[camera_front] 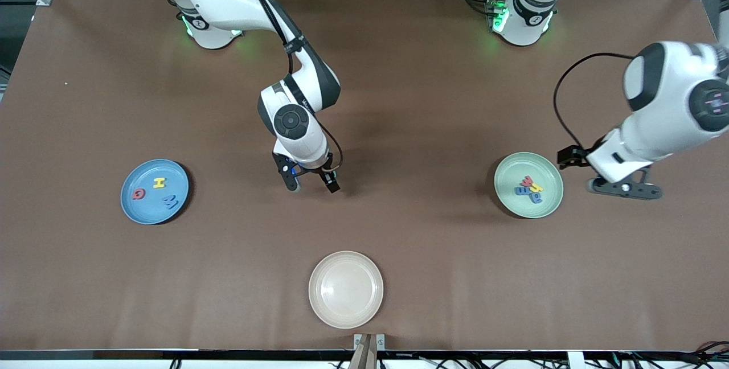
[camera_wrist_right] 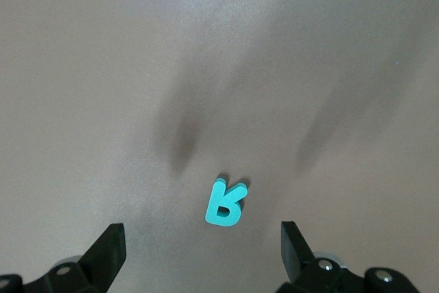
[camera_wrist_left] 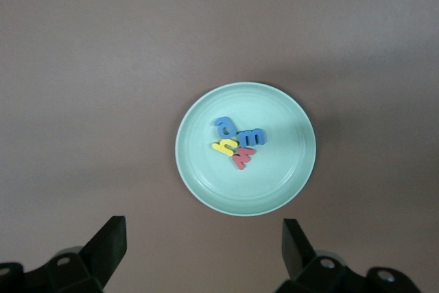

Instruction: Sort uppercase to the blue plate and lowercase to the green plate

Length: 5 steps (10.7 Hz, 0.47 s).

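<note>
The blue plate (camera_front: pixel 142 212) lies toward the right arm's end and holds a red Q (camera_front: pixel 138 193), a yellow H (camera_front: pixel 160 183) and a blue W (camera_front: pixel 171 203). Toward the left arm's end, the green plate (camera_front: pixel 512 172) (camera_wrist_left: pixel 206 176) carries a red w (camera_wrist_left: pixel 243 158), a small yellow letter (camera_wrist_left: pixel 225 146), a blue a (camera_wrist_left: pixel 224 127) and another blue letter (camera_wrist_left: pixel 251 136). A teal R (camera_wrist_right: pixel 224 205) lies flat on the bare table. My right gripper (camera_front: pixel 312 180) (camera_wrist_right: pixel 201 252) hangs open just over it. My left gripper (camera_front: pixel 625 189) (camera_wrist_left: pixel 204 248) is open and empty beside the green plate.
A cream-white plate (camera_front: pixel 322 306) with nothing on it sits near the table's front edge, nearer the front camera than the right gripper. Brown tabletop spreads between the three plates.
</note>
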Motion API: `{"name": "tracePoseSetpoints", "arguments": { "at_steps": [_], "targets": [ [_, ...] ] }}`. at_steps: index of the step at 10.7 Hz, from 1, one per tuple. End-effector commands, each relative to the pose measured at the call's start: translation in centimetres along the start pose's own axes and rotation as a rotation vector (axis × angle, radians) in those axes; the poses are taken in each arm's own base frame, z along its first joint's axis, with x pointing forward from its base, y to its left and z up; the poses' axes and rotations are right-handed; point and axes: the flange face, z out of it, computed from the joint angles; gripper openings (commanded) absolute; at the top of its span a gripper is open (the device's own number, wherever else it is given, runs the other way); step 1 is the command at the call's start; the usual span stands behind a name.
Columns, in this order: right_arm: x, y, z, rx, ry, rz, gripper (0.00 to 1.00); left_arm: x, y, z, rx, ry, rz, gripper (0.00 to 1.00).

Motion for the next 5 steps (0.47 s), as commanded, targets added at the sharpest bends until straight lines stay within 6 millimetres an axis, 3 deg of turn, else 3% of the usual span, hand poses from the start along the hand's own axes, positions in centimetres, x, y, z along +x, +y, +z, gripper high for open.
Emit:
{"name": "tracePoseSetpoints", "arguments": {
  "at_steps": [1, 4, 5],
  "targets": [
    [-0.1, -0.5, 0.3, 0.021, 0.004, 0.068, 1.00, 0.4, -1.8, -4.4, -0.014, -0.002, -0.043, 1.00],
    [-0.7, -0.2, 2.0, 0.019, 0.021, 0.097, 1.00, -0.1, -3.3, -11.5, -0.011, 0.015, -0.068, 1.00],
    [-0.8, 0.2, 2.9, 0.008, 0.029, 0.090, 1.00, -0.4, -3.3, -11.9, -0.014, -0.002, -0.071, 1.00]
  ]
}}
